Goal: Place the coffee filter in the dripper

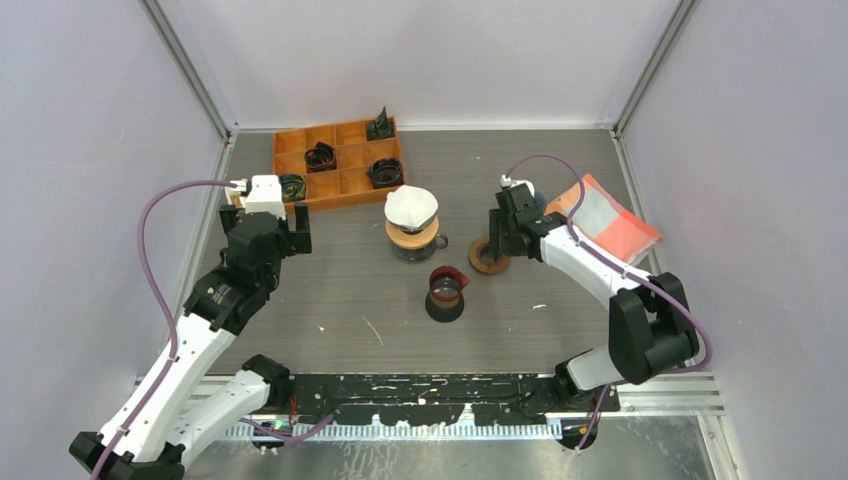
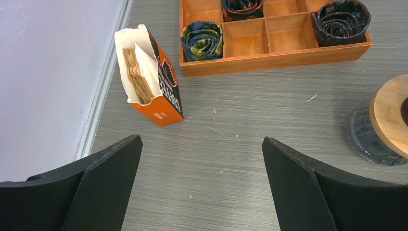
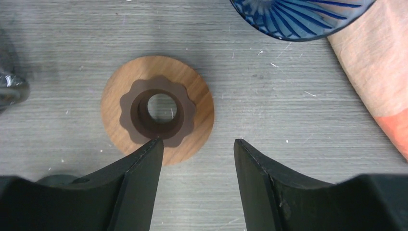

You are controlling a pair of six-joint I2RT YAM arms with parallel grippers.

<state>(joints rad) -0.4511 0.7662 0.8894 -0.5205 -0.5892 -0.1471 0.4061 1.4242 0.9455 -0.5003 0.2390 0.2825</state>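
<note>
Evidently the white paper coffee filter (image 1: 411, 205) sits in the wood-collared glass dripper (image 1: 412, 236). Left claw (image 2: 201, 142) and right claw (image 3: 198, 142) stand open.

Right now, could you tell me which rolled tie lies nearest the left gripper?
The blue-and-yellow tie, in the wooden tray's front-left compartment; the others sit farther away.
</note>
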